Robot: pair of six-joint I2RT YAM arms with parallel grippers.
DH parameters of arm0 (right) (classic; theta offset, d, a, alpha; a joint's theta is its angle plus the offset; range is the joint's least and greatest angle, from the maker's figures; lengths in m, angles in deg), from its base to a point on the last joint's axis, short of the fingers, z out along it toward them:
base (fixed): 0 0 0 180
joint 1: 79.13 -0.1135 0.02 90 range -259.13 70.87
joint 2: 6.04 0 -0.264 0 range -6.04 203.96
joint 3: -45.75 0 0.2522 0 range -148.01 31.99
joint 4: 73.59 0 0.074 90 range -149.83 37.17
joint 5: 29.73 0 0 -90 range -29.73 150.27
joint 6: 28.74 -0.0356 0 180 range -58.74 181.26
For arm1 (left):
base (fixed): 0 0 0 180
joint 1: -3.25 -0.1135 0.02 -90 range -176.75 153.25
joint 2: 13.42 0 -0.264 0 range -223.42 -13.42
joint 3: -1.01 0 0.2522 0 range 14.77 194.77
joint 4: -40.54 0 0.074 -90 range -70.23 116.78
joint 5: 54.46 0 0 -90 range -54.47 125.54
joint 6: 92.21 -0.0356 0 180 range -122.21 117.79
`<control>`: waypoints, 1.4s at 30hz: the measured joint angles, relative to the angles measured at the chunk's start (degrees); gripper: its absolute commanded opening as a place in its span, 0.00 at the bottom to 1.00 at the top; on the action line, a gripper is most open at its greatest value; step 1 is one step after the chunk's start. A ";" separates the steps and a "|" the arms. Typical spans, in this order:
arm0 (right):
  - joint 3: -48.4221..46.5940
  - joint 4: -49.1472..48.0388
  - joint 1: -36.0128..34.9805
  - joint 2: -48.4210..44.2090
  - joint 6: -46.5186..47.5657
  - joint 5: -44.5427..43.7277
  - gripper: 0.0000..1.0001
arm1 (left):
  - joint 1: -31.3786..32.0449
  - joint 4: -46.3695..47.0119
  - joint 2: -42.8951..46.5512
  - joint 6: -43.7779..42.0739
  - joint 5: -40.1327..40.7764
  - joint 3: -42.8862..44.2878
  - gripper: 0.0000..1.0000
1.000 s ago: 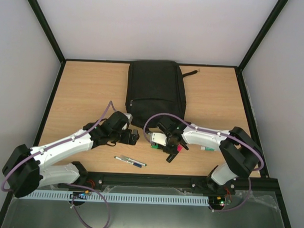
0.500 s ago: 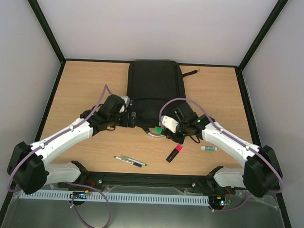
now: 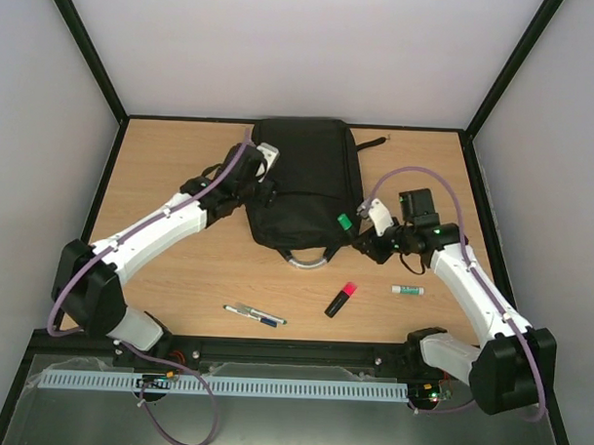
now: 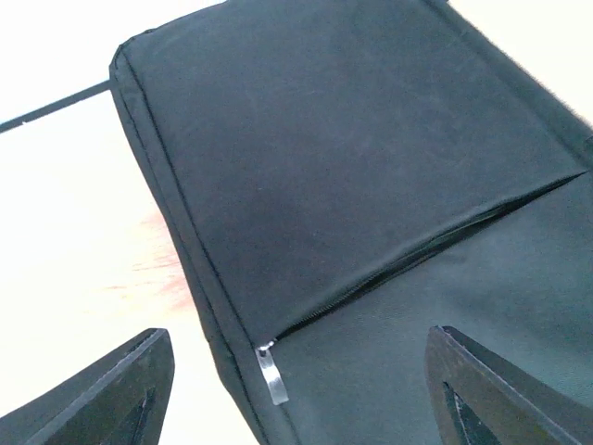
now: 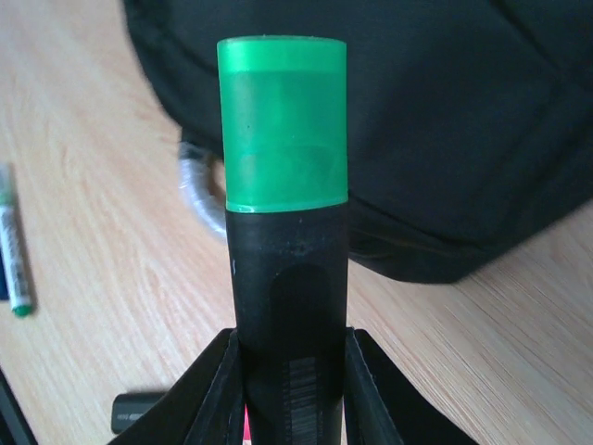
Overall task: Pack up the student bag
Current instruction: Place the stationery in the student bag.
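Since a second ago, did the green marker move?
Yes. The green highlighter, held in the right tool, went away from the red highlighter and over to the right edge of the student bag.

From above and behind my bases, my top camera is looking down on the whole student bag (image 3: 303, 179) from afar. My left wrist camera is staring closely at its left zippered edge. My right is peering low past a green highlighter (image 5: 283, 120) at its near end. All are sharing that bag.

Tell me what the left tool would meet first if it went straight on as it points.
The left tool would likely meet the student bag first, near its zipper pull; gap unclear.
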 measured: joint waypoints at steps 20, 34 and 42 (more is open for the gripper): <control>2.54 -3.48 8.28 1.25 -8.52 1.86 0.16 | 3.74 8.28 -19.65 -20.59 6.19 4.66 0.72; 2.84 -4.07 8.37 1.86 -8.63 1.40 0.16 | 9.77 17.97 -25.59 -32.09 21.97 4.39 0.40; 1.20 -3.69 8.41 4.44 -9.92 0.90 0.13 | 8.63 22.36 -26.16 -33.64 23.04 5.92 0.42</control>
